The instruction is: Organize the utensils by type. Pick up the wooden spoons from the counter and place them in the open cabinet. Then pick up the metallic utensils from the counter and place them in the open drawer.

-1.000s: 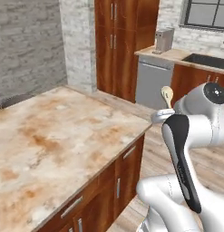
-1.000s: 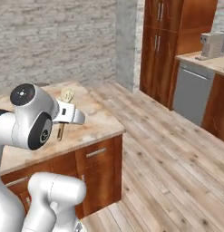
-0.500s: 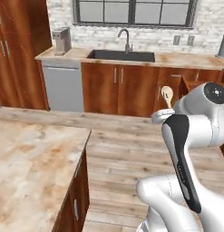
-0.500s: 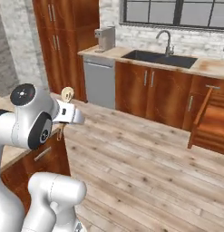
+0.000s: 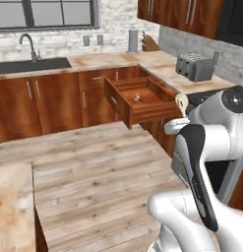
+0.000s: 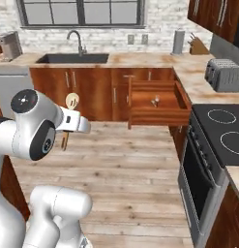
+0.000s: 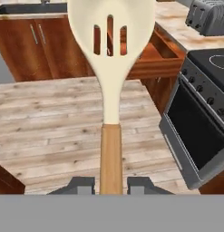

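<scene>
Spoon: wooden spoon [image 7: 110, 68], pale slotted bowl, tan handle, carried in the air over the floor [image 6: 140, 164]; bowl top cut off by the hand view's upper edge.
Gripper: gripper [image 7: 111, 183] pinching the spoon handle between both fingers; handle end hidden below.
Base views: spoon bowl [image 5: 181, 102] pokes above the arm; handle mostly hidden.
Drawer: drawer [image 6: 157, 116] pulled open under the counter [image 6: 140, 59], small silver utensil [image 6: 154, 101] inside, type unclear.
Stove: stove [image 6: 222, 131] at right, partly cut off.

open drawer [image 5: 142, 106] holding a small utensil [image 5: 138, 99], counter [image 5: 157, 61] with toaster [image 5: 194, 66]
</scene>
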Motion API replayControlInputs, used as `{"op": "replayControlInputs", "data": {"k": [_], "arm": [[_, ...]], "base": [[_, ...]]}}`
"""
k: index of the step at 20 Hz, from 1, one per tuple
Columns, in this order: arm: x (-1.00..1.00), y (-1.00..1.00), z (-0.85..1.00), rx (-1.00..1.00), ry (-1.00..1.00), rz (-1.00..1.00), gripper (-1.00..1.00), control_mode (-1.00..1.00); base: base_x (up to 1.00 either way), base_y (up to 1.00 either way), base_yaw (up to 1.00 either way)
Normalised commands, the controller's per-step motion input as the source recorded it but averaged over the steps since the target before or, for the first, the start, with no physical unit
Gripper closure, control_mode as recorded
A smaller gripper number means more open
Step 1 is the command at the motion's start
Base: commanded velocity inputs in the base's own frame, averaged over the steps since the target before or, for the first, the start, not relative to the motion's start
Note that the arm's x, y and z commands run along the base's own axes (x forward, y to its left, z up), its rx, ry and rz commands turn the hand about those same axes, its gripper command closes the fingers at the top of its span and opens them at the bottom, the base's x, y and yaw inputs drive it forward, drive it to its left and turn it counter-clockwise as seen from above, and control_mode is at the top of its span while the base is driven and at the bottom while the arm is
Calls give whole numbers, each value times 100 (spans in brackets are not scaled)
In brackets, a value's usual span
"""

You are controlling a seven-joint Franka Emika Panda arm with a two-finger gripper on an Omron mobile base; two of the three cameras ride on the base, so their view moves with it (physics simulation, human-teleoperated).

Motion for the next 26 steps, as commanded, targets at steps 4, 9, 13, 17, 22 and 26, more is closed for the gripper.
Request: {"op": "replayControlInputs", "data": {"k": [4, 9, 13, 17, 22, 26], "arm": [[0, 0, 0, 0, 0, 0, 100, 100], [0, 0, 0, 0, 0, 0, 100, 100], [0, 0, 0, 0, 0, 0, 100, 100], [0, 0, 0, 0, 0, 0, 100, 100], [0, 0, 0, 0, 0, 0, 100, 100], [0, 0, 0, 0, 0, 0, 100, 100]], "base": [[-41, -14, -70], [-48, -15, -69], [-35, -11, -68], [7, -1, -58], [38, 0, -31], [15, 0, -11]]}}
